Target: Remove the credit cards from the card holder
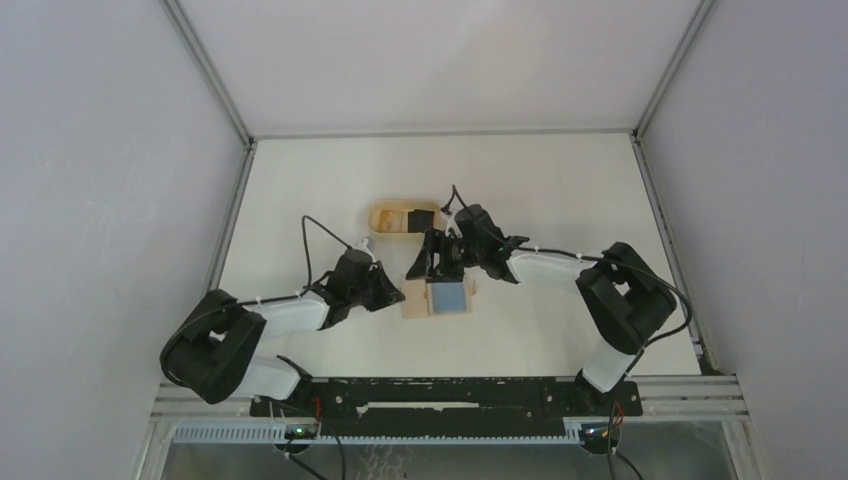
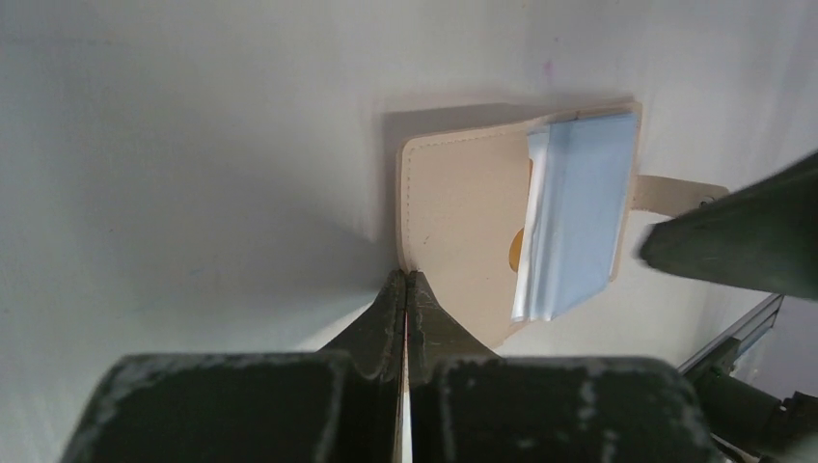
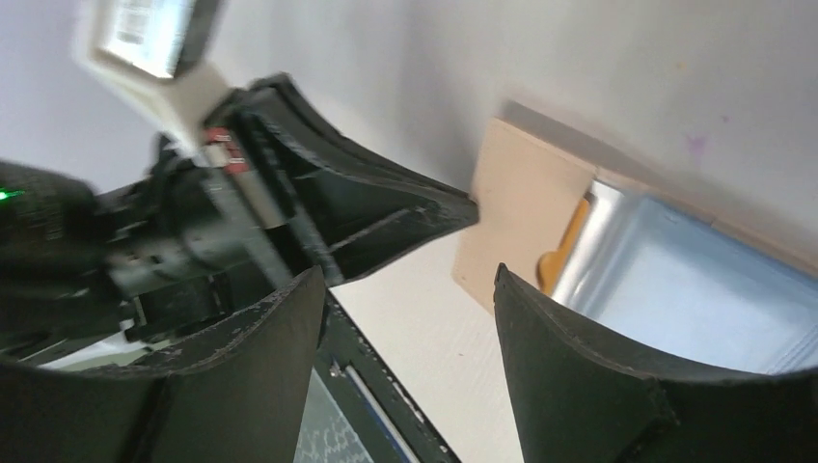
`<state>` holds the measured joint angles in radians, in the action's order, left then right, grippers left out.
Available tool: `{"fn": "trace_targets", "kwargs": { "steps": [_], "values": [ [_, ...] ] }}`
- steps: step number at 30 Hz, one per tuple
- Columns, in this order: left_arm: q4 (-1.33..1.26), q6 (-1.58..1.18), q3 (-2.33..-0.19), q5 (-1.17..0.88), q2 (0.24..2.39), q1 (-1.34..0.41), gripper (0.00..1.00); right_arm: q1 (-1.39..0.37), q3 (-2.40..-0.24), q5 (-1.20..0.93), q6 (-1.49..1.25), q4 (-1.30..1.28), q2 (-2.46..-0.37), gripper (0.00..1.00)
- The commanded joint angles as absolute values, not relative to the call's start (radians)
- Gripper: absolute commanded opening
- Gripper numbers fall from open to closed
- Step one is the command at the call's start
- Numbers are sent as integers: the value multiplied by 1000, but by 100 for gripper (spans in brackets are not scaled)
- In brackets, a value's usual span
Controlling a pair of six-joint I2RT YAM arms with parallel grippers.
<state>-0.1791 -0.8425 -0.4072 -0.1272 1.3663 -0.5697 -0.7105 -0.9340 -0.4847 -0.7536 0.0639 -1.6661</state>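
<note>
The tan card holder (image 1: 416, 304) lies open on the white table. Its pale blue inner pocket (image 1: 451, 298) faces up. In the left wrist view the holder (image 2: 463, 217) shows the glossy blue pocket (image 2: 579, 212), an orange card edge (image 2: 517, 251) and the closure tab (image 2: 675, 193). My left gripper (image 1: 400, 296) is shut on the holder's left flap edge (image 2: 406, 280). My right gripper (image 1: 440, 268) is open and empty, just above the holder's far edge. Its view (image 3: 405, 280) shows the holder (image 3: 521, 207) and the blue pocket (image 3: 695, 289).
An oval light-wood tray (image 1: 385, 217) stands just behind the holder with a dark card (image 1: 421, 219) in it. The metal frame rail (image 1: 450, 385) runs along the near table edge. Grey walls close in left, right and back.
</note>
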Motion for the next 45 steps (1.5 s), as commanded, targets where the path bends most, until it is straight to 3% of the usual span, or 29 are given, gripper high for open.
{"fn": "trace_targets", "kwargs": {
  "steps": [1,18,33,45],
  "values": [
    [-195,-858,-373,-94,1411,-568,0,-738,-942,-444,-789,41,-1722,74],
    [-199,-882,-380,-98,1524,-567,0,-746,-877,-363,-779,84,-1761,73],
    [-164,-875,-408,-96,1539,-567,0,-706,-853,-166,-675,53,-1710,73],
    [-155,-882,-416,-91,1549,-573,0,-713,-826,-374,-718,207,-1744,74]
  ]
}}
